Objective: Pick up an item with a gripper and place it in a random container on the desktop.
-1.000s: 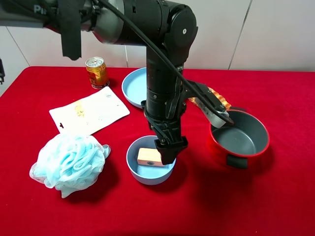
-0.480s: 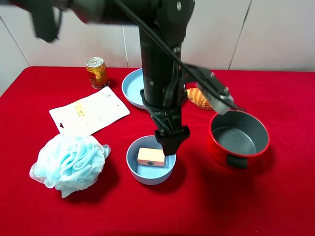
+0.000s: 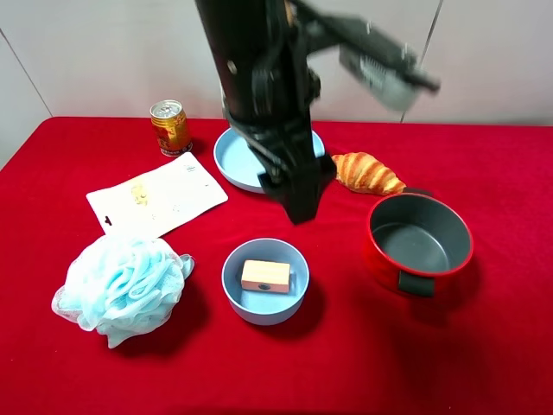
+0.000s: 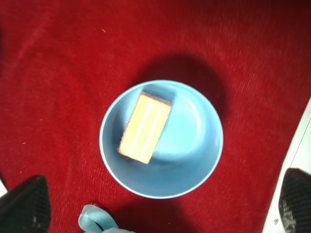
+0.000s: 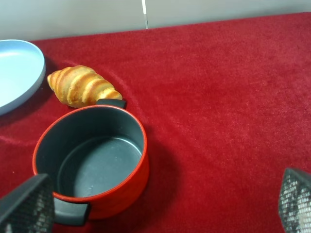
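Block (image 3: 265, 276) flat in bowl (image 3: 295, 296), lengthwise left-right

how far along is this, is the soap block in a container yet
Done: the pinkish-orange block lies flat inside the small blue bowl on the red cloth. In hand: nothing; the left pincer hangs open and empty well above the bowl, touching neither it nor the block. Left: nothing of the placing itself, by the look of it; at most the arm pulling clear.

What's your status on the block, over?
Left gripper open, empty, above the small blue bowl. Right gripper open, empty. Pinkish-orange block lying in bowl. Nothing in the way.
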Action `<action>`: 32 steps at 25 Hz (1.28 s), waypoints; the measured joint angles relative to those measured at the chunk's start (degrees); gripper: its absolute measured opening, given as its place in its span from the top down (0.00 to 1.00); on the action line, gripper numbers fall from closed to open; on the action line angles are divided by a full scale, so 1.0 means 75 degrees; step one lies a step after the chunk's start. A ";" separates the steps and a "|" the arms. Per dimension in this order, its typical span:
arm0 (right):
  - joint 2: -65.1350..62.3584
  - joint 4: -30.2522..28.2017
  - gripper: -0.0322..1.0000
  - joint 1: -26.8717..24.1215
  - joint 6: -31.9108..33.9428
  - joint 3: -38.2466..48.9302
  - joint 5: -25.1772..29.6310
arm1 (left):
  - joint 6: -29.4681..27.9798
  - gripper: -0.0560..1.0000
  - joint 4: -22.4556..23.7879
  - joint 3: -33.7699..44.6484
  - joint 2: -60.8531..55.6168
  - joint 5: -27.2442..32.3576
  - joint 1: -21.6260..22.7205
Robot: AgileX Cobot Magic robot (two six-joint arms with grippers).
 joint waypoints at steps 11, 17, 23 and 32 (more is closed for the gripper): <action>0.0000 0.0000 0.30 0.0000 0.0000 0.0000 0.0000 | -0.0536 0.07 0.0000 0.0055 -0.1562 0.0023 0.0000; 0.0000 0.0000 0.30 0.0000 0.0000 0.0000 0.0000 | -0.0772 0.07 0.0143 0.1015 -0.2434 0.0023 0.0000; 0.0000 0.0000 0.30 0.0000 0.0000 0.0000 0.0000 | -0.1006 0.07 0.0253 0.2345 -0.3558 0.0023 0.0000; 0.0000 0.0000 0.30 0.0000 0.0000 0.0000 0.0000 | -0.1845 0.07 0.0335 0.4241 -0.5984 0.0023 0.0000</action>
